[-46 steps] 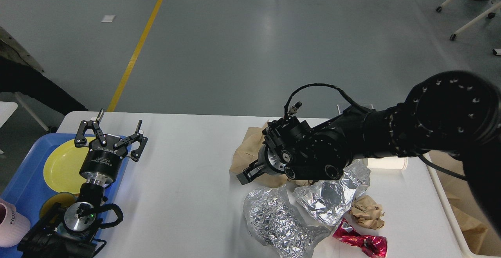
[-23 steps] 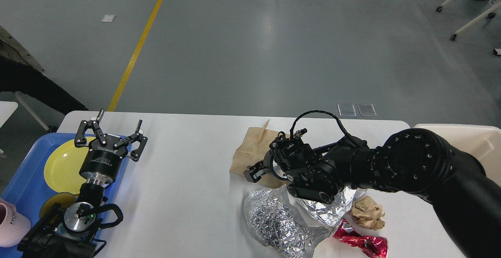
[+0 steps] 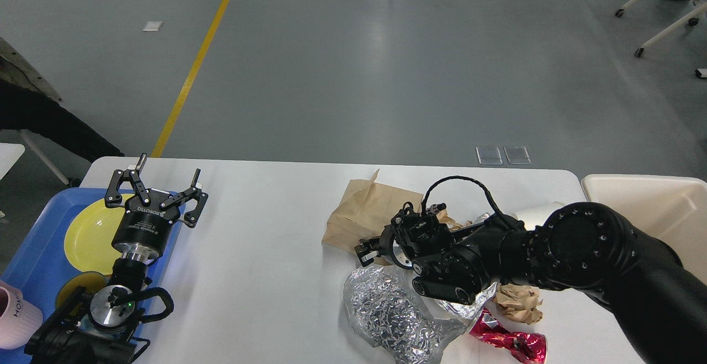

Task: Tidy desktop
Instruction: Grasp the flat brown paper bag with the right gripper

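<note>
Touching brown paper bag (image 3: 364,215): right gripper (image 3: 365,248); left fingers (image 3: 122,186) spread, empty.

A blue tray (image 3: 30,256) at the left holds a yellow plate (image 3: 88,231), and a pink cup (image 3: 15,314) stands at its near corner. On the right lie a brown paper bag (image 3: 359,215), crumpled silver foil (image 3: 381,311), a brown paper ball (image 3: 519,303) and a red foil wrapper (image 3: 511,342). A cream-white bin (image 3: 652,204) stands at the far right.
</note>
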